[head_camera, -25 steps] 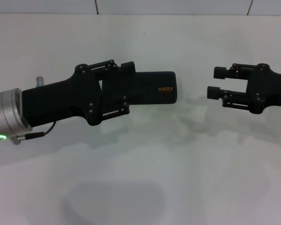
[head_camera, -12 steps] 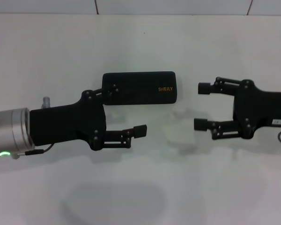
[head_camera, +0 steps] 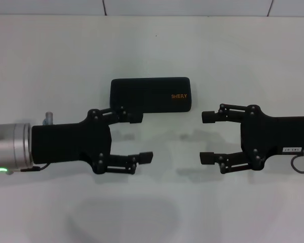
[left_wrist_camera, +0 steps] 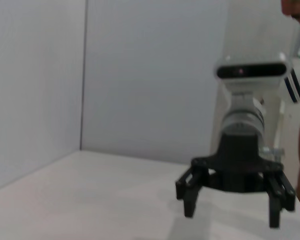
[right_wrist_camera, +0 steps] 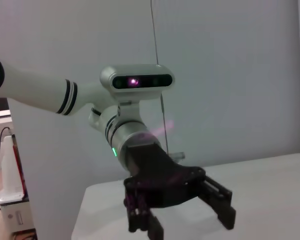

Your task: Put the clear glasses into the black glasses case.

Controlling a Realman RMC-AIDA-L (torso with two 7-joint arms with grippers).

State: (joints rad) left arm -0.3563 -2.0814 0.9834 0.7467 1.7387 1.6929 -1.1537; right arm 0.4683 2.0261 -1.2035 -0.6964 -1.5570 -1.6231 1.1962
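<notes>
Lay closed and flat on the white table [head_camera: 152, 45] — the black glasses case [head_camera: 150, 94], orange lettering near its right end, well back from the near edge. Could not make out the clear glasses anywhere. Just in front of the case's left end, hovered with fingers spread wide: the left gripper [head_camera: 142, 137], one fingertip overlapping the case's front edge as seen from the head camera. Faced it from the right, apart across a bare gap, the right gripper [head_camera: 206, 136] — likewise spread wide, holding nothing. Showed in each wrist view only the opposite arm's splayed gripper: right one [left_wrist_camera: 235, 197], left one [right_wrist_camera: 180, 205]
</notes>
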